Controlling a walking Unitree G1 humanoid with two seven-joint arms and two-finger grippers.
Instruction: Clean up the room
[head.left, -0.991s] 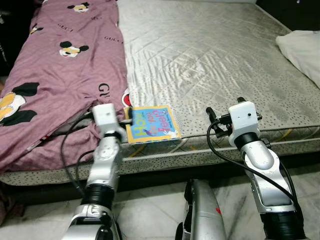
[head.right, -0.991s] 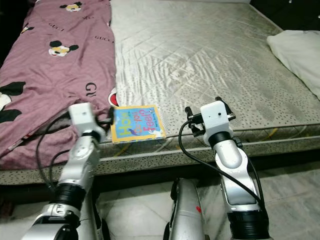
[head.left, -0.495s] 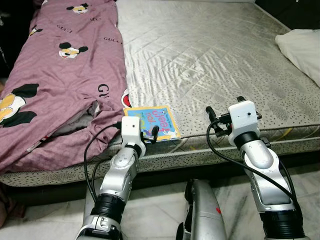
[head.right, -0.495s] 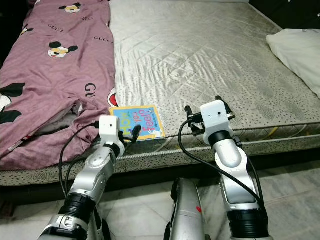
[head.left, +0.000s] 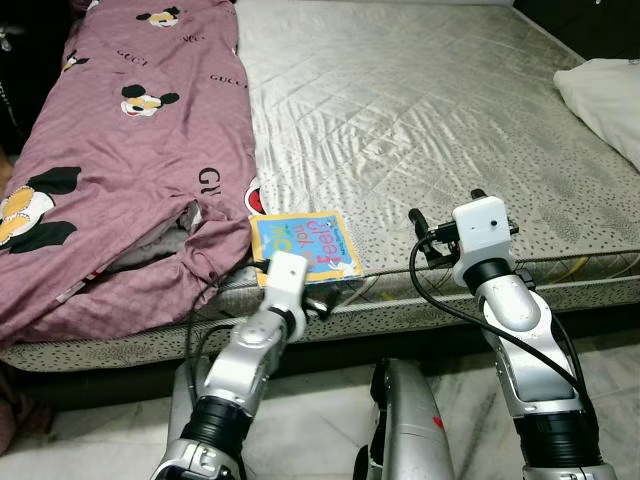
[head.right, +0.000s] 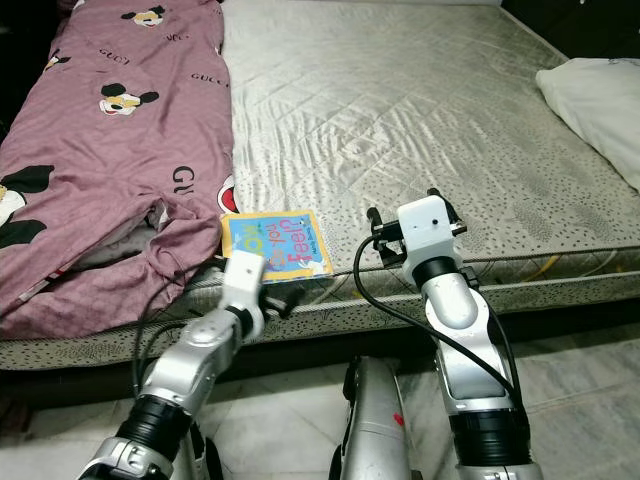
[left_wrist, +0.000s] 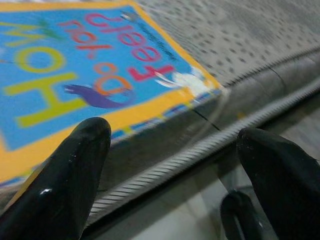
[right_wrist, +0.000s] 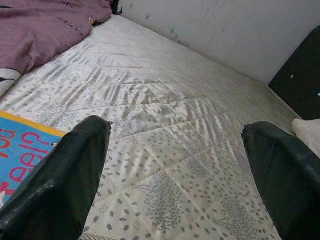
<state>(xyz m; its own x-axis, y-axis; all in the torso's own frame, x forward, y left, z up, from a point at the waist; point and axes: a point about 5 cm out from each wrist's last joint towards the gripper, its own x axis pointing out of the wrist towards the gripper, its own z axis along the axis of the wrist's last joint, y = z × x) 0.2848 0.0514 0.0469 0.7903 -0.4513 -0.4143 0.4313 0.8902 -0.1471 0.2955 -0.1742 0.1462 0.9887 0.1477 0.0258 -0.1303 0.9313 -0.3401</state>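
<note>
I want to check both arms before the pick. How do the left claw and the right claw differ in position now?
The left claw is at the mattress's front edge, just before the blue and yellow picture book; the right claw hangs above the grey quilted mattress, further from the book. The left claw sits lower than the right claw. Both are open and hold nothing.

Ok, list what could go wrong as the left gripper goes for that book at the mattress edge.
1. The flat blue and yellow picture book lies right at the edge of the grey quilted mattress; a push from the open left gripper could slide it away instead of seating it between the fingers.
2. The book lies flat, so the fingers may scrape the mattress.
3. The pink printed blanket lies beside the book and could snag.
</note>
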